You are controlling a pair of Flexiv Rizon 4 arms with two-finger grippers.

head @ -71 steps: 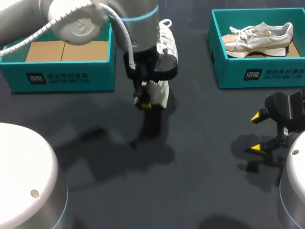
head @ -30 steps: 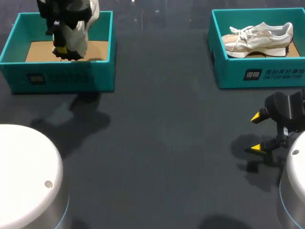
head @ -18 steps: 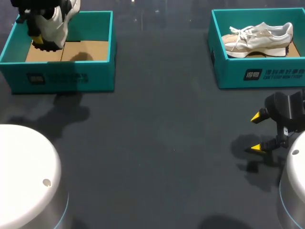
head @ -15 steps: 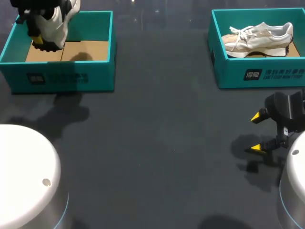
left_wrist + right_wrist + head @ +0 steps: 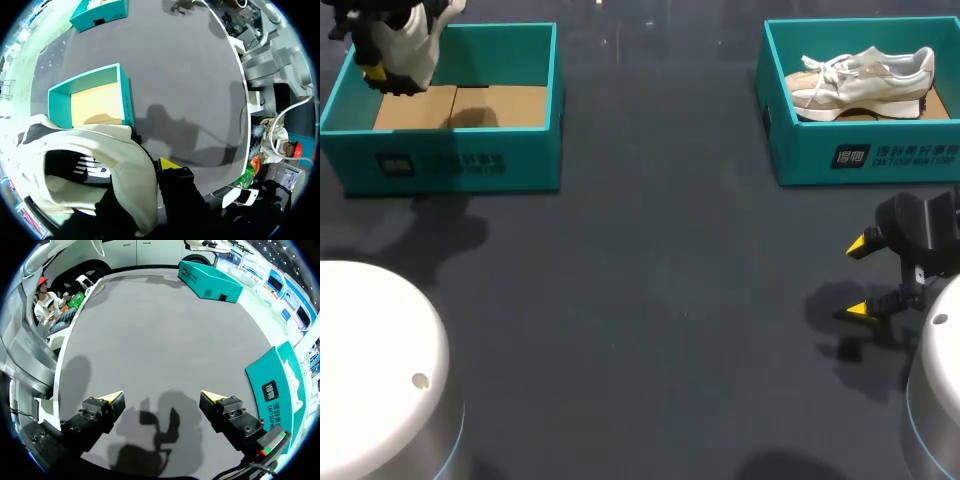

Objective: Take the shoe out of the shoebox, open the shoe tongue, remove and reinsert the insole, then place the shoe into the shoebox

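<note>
Head view: wide bare table [image 5: 660,300] lies in front of the left shoebox [image 5: 450,160], and the left gripper [image 5: 378,68] hangs above that box's far left corner, clamped on the white shoe [image 5: 405,35]. Left wrist view: the shoe hides one finger, so the pinch is only likely; the box's bare floor lies ahead. Right wrist view: well right of that box, the right gripper [image 5: 162,397] hovers over the table, fingers spread wide, holding nothing.

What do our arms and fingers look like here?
The left arm and right arm have smooth white rounded housings with a thin light-blue ring. The right gripper is black and blocky, its fingers ending in yellow wedge tips; small red and green marks sit on one finger's base.
</note>
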